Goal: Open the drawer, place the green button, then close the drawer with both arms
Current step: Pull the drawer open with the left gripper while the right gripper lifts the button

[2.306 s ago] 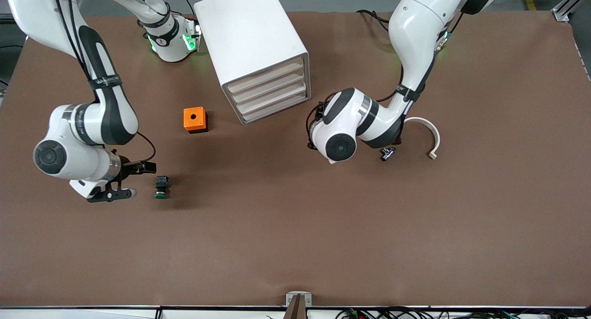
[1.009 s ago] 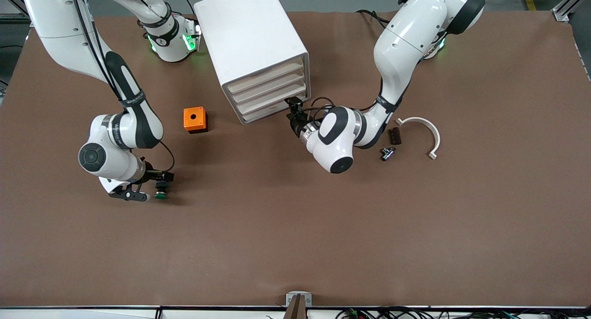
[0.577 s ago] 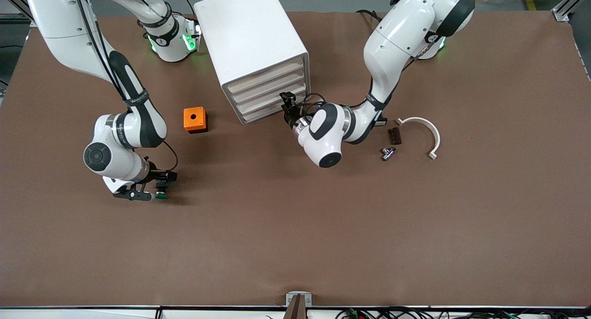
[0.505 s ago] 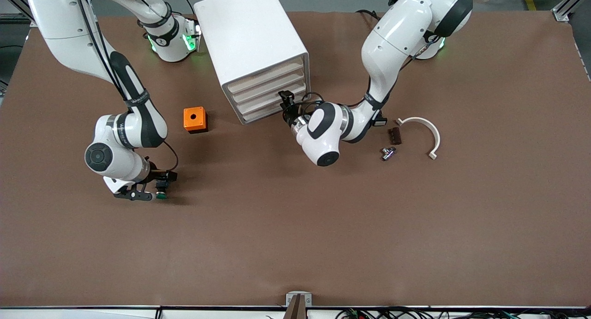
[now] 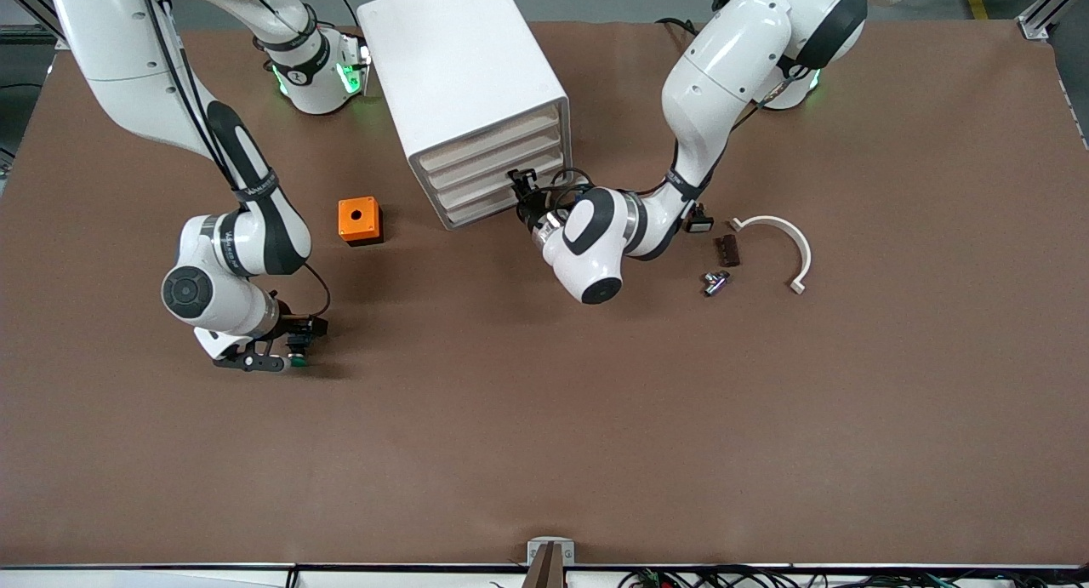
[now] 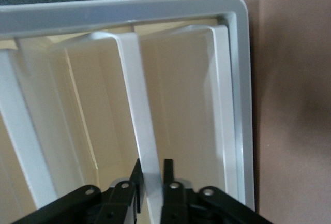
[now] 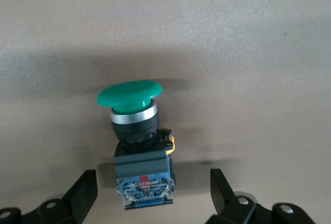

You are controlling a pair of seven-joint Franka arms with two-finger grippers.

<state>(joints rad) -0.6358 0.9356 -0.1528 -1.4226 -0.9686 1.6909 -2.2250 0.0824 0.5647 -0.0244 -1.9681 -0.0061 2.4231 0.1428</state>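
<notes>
Green-capped push button (image 7: 135,146): lying on the brown table near the right arm's end.
Right gripper (image 7: 150,195): black fingers wide apart, straddling the button, not touching.
Left gripper (image 6: 151,180): fingers nearly together around the beige front slat of a drawer (image 6: 138,110).
White boxy cabinet (image 5: 464,69): toward the table's edge by the arm bases.

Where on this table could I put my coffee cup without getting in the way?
The broad brown strip nearest the front camera is bare, below the button and the small parts. Crowded: the cabinet front, where the left tool grips a drawer slat, the patch around the curved white piece, and near the orange cube, where the right tool straddles the button.
</notes>
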